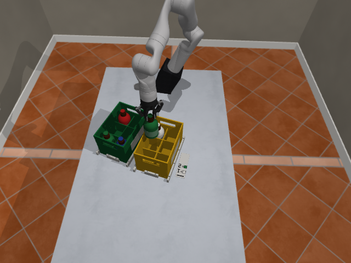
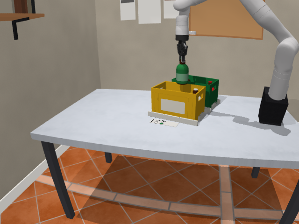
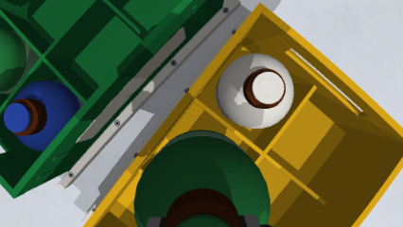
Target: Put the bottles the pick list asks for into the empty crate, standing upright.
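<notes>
My gripper [image 1: 149,116] [image 2: 182,60] is shut on the neck of a green bottle [image 1: 151,127] [image 2: 182,69] [image 3: 203,163]. The bottle hangs upright, its base about at rim height over the yellow crate [image 1: 149,168] [image 2: 155,103]. In the wrist view it covers the compartment beside the white bottle [image 1: 160,132] [image 2: 195,91] [image 3: 231,96], which stands in a corner compartment. The green crate [image 1: 119,153] [image 2: 211,96] holds a red bottle [image 1: 124,118], a green-capped bottle [image 1: 106,136] and a blue bottle [image 1: 121,140] [image 3: 57,113]. The pick list [image 1: 185,156] [image 2: 172,123] reads white 1, green 2.
The crates stand side by side with a narrow gap. Pale strips [image 1: 176,160] [image 2: 172,118] run along their bases. Thin dividers [image 1: 149,153] [image 3: 289,118] split the yellow crate into compartments. The robot's black base [image 1: 169,79] [image 2: 273,108] stands at the back of the table in the top view.
</notes>
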`<state>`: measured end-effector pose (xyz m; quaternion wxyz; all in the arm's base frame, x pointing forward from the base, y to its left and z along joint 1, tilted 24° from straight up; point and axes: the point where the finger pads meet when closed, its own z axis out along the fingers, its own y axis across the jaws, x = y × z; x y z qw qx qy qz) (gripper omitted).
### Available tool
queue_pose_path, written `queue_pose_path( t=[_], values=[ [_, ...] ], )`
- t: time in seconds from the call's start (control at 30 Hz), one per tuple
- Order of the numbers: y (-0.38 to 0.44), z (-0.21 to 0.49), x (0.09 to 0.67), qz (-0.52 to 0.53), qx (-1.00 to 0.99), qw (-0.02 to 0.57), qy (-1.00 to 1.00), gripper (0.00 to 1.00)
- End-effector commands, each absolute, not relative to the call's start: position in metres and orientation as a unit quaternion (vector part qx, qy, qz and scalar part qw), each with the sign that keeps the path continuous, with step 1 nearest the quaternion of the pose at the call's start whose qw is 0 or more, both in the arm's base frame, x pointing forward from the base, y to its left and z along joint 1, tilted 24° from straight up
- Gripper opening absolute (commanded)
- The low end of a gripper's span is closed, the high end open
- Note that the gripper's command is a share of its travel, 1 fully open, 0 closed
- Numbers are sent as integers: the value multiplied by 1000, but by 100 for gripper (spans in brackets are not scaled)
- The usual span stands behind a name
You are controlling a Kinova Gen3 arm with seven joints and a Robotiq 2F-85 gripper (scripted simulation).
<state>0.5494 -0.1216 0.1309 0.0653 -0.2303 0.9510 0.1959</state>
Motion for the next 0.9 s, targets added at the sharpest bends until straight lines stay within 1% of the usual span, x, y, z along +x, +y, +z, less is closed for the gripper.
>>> queue_pose_path(
  t=[0.0, 0.87],
  values=[
    [-122, 132, 550, 195, -230, 66, 951, 10],
    [-119, 125, 550, 195, -230, 66, 951, 10]
  ],
)
